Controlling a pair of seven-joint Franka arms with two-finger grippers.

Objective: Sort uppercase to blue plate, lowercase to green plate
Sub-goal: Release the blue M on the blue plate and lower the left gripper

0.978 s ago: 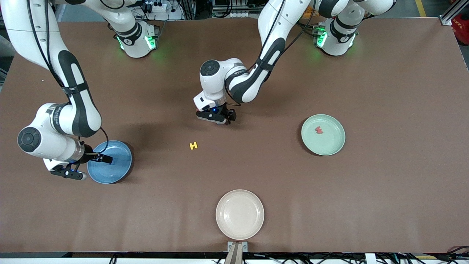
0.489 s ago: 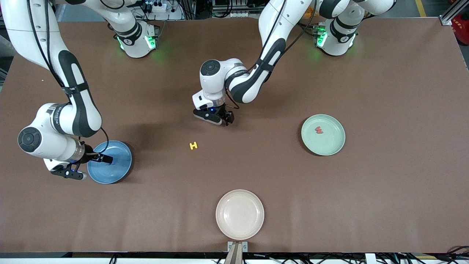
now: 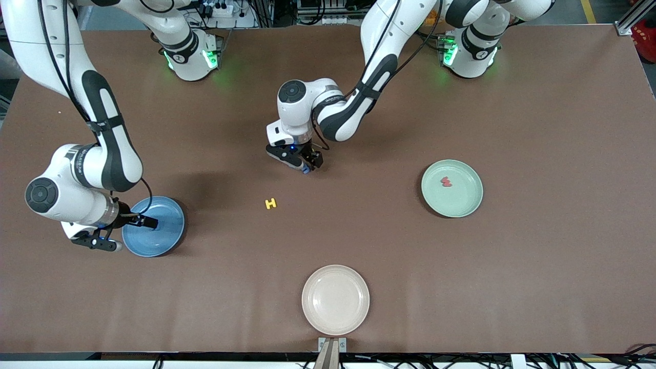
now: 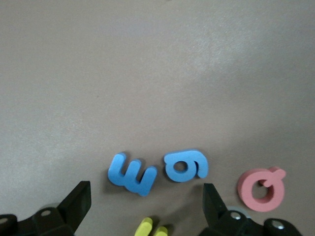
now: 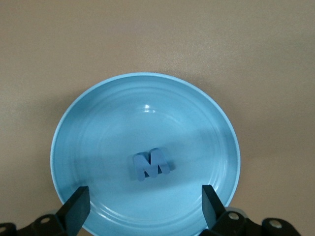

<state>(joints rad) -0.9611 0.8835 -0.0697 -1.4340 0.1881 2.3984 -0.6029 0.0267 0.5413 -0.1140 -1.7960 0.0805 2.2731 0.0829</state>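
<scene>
Two letters are already sorted: a blue M in the blue plate and a red w in the green plate. The left tool is hung open over the blue m and blue g, so a lowercase pick is judged next. The right tool is held open over the blue plate, waiting; a yellow H lies between the plates.

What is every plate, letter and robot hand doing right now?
blue plate: holds the blue M.
green plate: holds the red w.
cream plate: nothing on it.
yellow H: flat on the table, unsorted.
blue m, blue g, red Q: flat on the table under the left hand.
left hand: open.
right hand: open over the blue plate.
</scene>
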